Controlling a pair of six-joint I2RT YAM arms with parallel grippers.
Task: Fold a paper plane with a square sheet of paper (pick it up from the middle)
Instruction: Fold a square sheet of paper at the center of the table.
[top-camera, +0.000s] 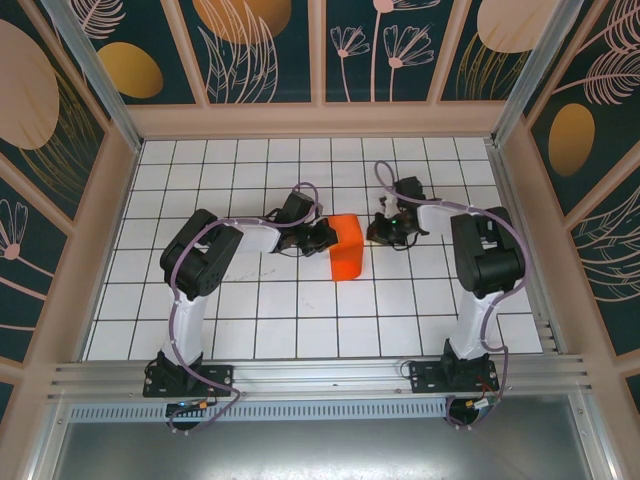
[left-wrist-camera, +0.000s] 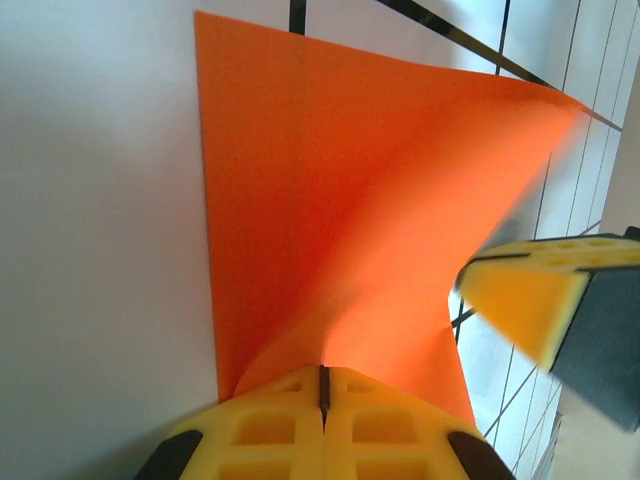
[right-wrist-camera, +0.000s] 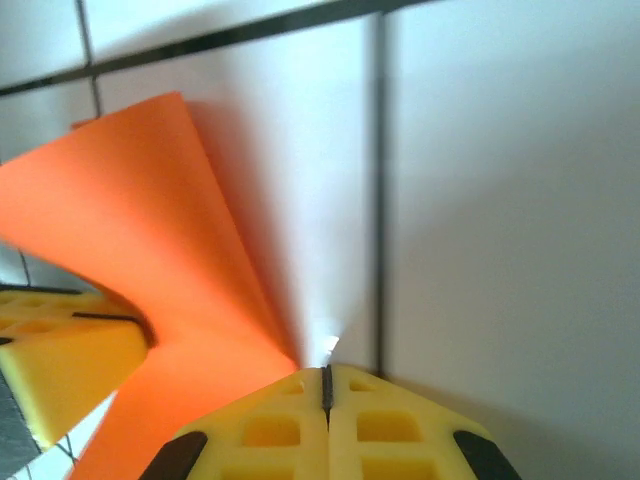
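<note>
At the near edge of the table (top-camera: 300, 330) stand the two arm bases. Both arms reach in to the orange sheet of paper (top-camera: 346, 247), which is lifted and bent near the table's middle. The left gripper (top-camera: 325, 236) is pinched tight on the sheet's left edge, its yellow fingers (left-wrist-camera: 270, 430) pressed together. The right gripper (top-camera: 372, 233) is closed but empty, just off the sheet's right side. Beyond the sheet rises the patterned back wall (top-camera: 270, 50).
</note>
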